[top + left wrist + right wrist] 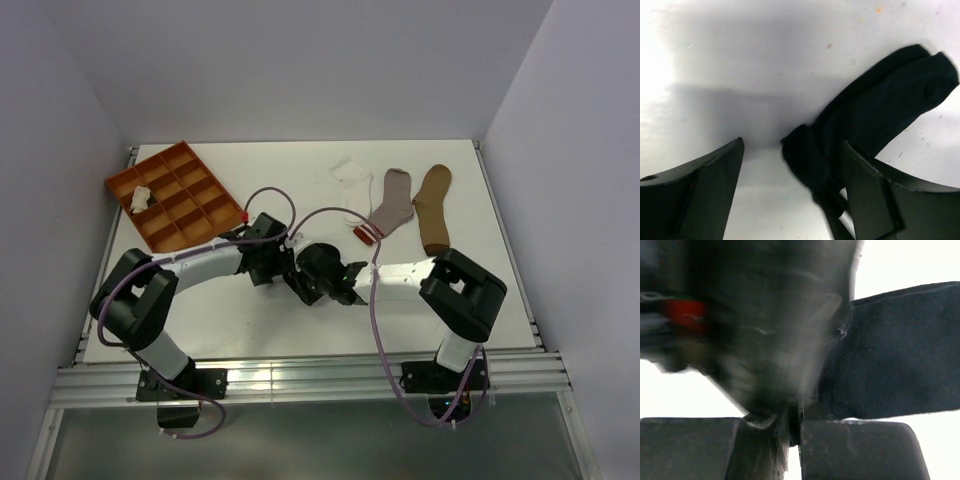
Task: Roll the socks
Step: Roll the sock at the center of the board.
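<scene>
Tray: at your far left, the orange plastic compartment tray (190,190) lies at an angle on the white bench (280,330).
Cream sock: a small cream fabric sock (138,197) sits bunched in one compartment on the tray's left side.
Left gripper: your left gripper (792,145) hangs low over the bench with its jaws wide apart, gripping nothing.
Black sock: the plain black fabric sock (875,115) lies on the bench mid-table, where your two grippers meet. In the left wrist view it runs from the gap between the fingers up to the right, with its near end bunched thicker.
Right gripper: your right gripper (799,426) has its fingers pressed together, pinching an edge of the black sock. A blurred dark shape fills much of its wrist view.
White sock: a plain white fabric sock (350,172) lies crumpled at the far side.
Grey sock: a grey fabric sock with a red-striped cuff (388,207) lies flat just right of it, cuff towards you.
Tan sock: a plain tan fabric sock (435,208) lies flat beside the grey one, apart from it.
</scene>
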Tool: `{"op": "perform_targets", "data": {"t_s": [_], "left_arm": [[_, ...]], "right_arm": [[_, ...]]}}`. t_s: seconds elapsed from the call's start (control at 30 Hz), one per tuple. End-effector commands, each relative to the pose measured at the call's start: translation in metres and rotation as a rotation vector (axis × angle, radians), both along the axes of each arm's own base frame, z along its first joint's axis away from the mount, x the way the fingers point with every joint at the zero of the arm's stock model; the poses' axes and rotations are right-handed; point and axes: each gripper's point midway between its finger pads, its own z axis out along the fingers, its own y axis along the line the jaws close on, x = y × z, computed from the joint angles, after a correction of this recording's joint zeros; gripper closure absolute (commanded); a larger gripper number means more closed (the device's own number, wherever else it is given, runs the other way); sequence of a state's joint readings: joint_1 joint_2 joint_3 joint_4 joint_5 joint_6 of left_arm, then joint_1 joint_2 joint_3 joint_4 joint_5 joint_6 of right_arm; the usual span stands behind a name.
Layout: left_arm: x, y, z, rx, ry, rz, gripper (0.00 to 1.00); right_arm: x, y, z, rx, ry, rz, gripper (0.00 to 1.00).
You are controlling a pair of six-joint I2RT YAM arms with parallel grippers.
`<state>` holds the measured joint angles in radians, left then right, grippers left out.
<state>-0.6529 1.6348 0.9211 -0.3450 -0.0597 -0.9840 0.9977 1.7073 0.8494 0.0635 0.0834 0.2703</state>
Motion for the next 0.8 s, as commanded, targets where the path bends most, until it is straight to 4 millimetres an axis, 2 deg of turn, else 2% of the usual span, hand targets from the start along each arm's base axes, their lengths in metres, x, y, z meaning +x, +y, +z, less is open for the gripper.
{"op": "perform_targets", "data": {"t_s": [0.0, 0.07, 0.1, 0.13, 0.17, 0.23, 0.27, 0.43, 0.5, 0.57, 0.77], "left_arm": [[-0.003, 0.014, 0.012, -0.013, -0.031, 0.045, 0.13], [0.002, 0.021, 0.023, -0.033, -0.071, 0.082, 0.13], [0.0, 0.025, 0.022, -0.036, -0.074, 0.097, 0.12], [0.002, 0.026, 0.025, -0.054, -0.086, 0.116, 0.12], [0.003, 0.027, 0.032, -0.075, -0.108, 0.126, 0.12], [-0.001, 0.033, 0.03, -0.086, -0.109, 0.149, 0.13], [-0.003, 0.033, 0.032, -0.106, -0.123, 0.148, 0.14], [-0.013, 0.025, 0.034, -0.203, -0.134, 0.129, 0.15], [-0.017, 0.023, 0.03, -0.225, -0.118, 0.13, 0.17], [-0.02, 0.021, 0.027, -0.229, -0.115, 0.127, 0.19], [-0.024, 0.012, 0.02, -0.225, -0.094, 0.109, 0.25]], "right_arm": [[-0.026, -0.015, -0.025, 0.065, 0.256, 0.072, 1.0], [-0.033, -0.007, -0.021, 0.143, 0.337, 0.12, 1.0], [-0.035, -0.006, -0.02, 0.168, 0.37, 0.13, 1.0], [-0.03, -0.006, -0.023, 0.199, 0.401, 0.112, 1.0], [-0.038, -0.002, -0.019, 0.251, 0.459, 0.15, 1.0], [-0.034, -0.002, -0.019, 0.325, 0.516, 0.131, 1.0], [-0.039, -0.001, -0.015, 0.367, 0.565, 0.151, 1.0], [-0.032, -0.001, -0.007, 0.541, 0.709, 0.097, 1.0], [-0.028, -0.005, -0.011, 0.583, 0.784, 0.042, 1.0], [-0.026, -0.007, -0.019, 0.593, 0.827, 0.015, 1.0], [-0.026, -0.006, -0.026, 0.596, 0.911, -0.038, 1.0]]}}
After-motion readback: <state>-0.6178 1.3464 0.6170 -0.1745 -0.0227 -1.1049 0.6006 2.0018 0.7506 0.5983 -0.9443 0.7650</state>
